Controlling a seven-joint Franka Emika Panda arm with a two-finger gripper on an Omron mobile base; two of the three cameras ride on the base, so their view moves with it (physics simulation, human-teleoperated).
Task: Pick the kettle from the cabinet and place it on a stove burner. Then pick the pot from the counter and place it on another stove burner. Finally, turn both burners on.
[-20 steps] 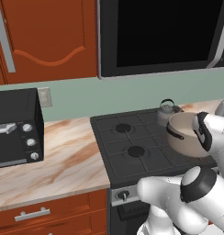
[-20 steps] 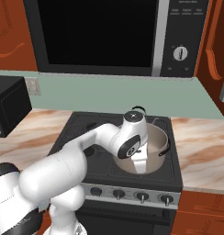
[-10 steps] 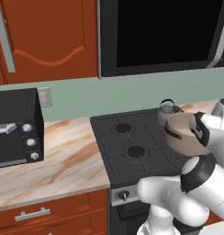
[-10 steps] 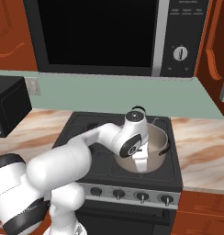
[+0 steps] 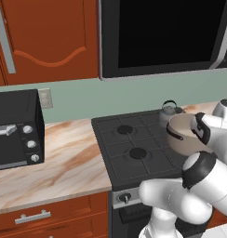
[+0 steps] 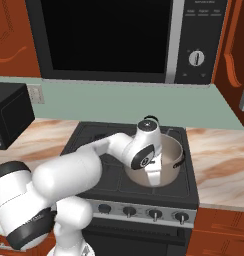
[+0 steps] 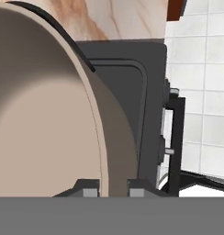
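Note:
The wide grey-beige pot [image 6: 168,152] is over the front right part of the black cooktop [image 5: 116,145], and my gripper [image 6: 153,176] is shut on its near rim. In the hand view the pot [image 7: 45,124] wall runs down between my gripper [image 7: 109,190] tips. Whether the pot rests on the grate or hangs just above it, I cannot tell. The small grey kettle [image 5: 170,110] stands on the back right burner, just behind the pot [image 5: 183,135]. The two left burners [image 5: 125,129] are bare. The reddish-brown cabinet [image 5: 45,37] at upper left is closed.
A black toaster oven [image 5: 13,130] sits on the marble counter [image 5: 64,158] left of the stove. A black microwave [image 6: 119,35] hangs above the cooktop. Small knobs [image 6: 129,211] line the silver stove front. More counter [image 6: 219,160] lies to the stove's right.
My elbow has risen a little. The pot, the kettle and the grip look the same.

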